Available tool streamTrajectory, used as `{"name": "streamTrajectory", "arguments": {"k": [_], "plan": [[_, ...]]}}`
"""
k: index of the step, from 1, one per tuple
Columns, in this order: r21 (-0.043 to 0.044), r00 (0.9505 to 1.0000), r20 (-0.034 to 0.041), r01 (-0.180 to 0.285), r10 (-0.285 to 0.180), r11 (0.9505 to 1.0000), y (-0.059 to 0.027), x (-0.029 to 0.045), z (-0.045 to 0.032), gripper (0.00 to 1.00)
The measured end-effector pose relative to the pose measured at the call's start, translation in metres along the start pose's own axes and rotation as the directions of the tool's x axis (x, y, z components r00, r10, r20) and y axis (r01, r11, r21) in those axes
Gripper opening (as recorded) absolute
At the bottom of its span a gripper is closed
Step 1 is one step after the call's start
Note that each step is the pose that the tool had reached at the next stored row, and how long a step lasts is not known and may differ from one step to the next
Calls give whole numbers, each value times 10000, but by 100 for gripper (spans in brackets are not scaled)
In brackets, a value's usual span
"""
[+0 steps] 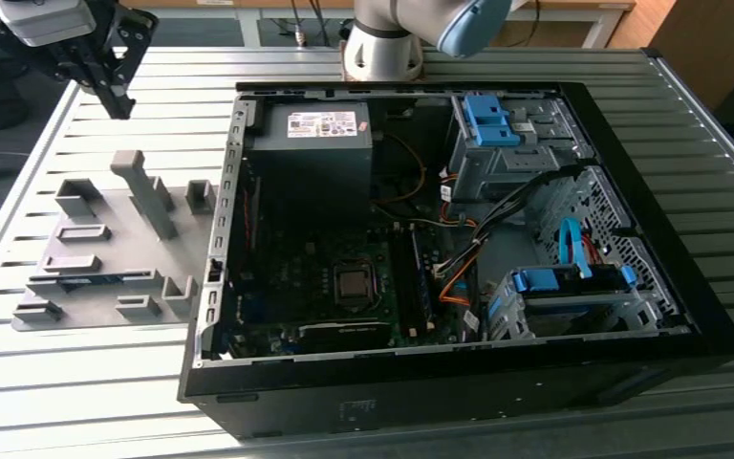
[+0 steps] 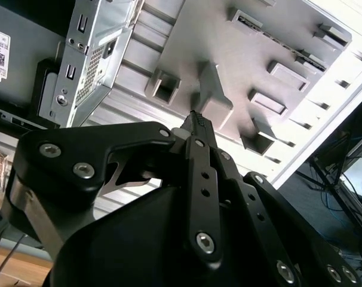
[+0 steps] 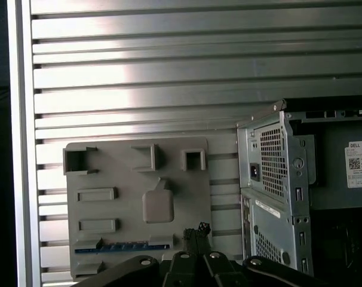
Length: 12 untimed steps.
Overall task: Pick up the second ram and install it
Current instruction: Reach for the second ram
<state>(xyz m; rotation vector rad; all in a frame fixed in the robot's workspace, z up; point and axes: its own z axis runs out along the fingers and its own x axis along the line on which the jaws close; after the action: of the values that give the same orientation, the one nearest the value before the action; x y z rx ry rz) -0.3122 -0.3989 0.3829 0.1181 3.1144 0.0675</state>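
Ribbed metal table (image 1: 74, 382), an open computer case (image 1: 711, 335) lying on it, and the gripper (image 1: 118, 100) hanging high at the exterior view's upper left.
The arm reaches out over the table and points the gripper downward, above bare ribs just past the far edge of the gray tray (image 1: 112, 206). Its fingers are pressed together with nothing between them, and the first wrist view shows the same at the gripper (image 3: 197, 232). The ram (image 1: 87, 278) sits in a holder toward the tray's near end, a thin blue strip well apart from the gripper; in the first wrist view the ram (image 3: 121, 246) runs along the tray. The tray sits just beside the case's wall on the exterior view's left. Inside the case lies the motherboard (image 1: 316, 287) with its black slots (image 1: 408, 277). Open table surrounds the tray's other three sides.
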Motion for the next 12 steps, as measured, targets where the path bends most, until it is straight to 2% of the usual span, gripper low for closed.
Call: {"name": "streamTrajectory", "arguments": {"k": [12], "plan": [[0,10000,0,0,0,10000,-11,151,-3,11]]}}
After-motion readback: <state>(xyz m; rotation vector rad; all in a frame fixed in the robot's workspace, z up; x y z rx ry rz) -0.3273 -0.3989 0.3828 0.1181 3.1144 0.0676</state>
